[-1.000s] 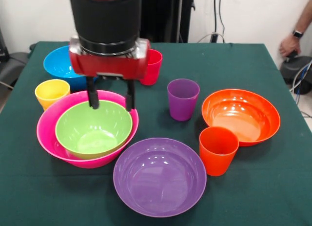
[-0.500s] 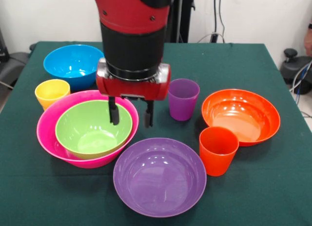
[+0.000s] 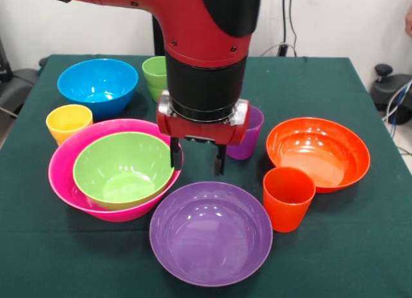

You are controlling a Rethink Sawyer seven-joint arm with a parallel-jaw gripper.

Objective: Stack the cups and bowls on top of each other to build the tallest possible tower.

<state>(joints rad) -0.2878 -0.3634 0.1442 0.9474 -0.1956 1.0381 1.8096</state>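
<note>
My gripper point(image 3: 197, 161) is open and empty. It hangs just above the far rim of the purple bowl point(image 3: 211, 232), right of the green bowl point(image 3: 123, 168) that sits nested in the big pink bowl point(image 3: 64, 176). The blue bowl point(image 3: 98, 85) is at the far left and the orange bowl point(image 3: 318, 152) at the right. The yellow cup point(image 3: 68, 122) stands by the pink bowl. The orange cup point(image 3: 288, 197) stands in front of the orange bowl. The green cup point(image 3: 154, 76) and the purple cup point(image 3: 252, 134) are partly hidden behind my arm. The red cup is hidden.
The table has a dark green cloth point(image 3: 360, 246). A black device with cables point(image 3: 390, 92) sits off the table's right edge.
My arm has moved right and down, from above the green bowl to above the purple bowl's far rim. The green cup has come into view; the red cup is now hidden.
</note>
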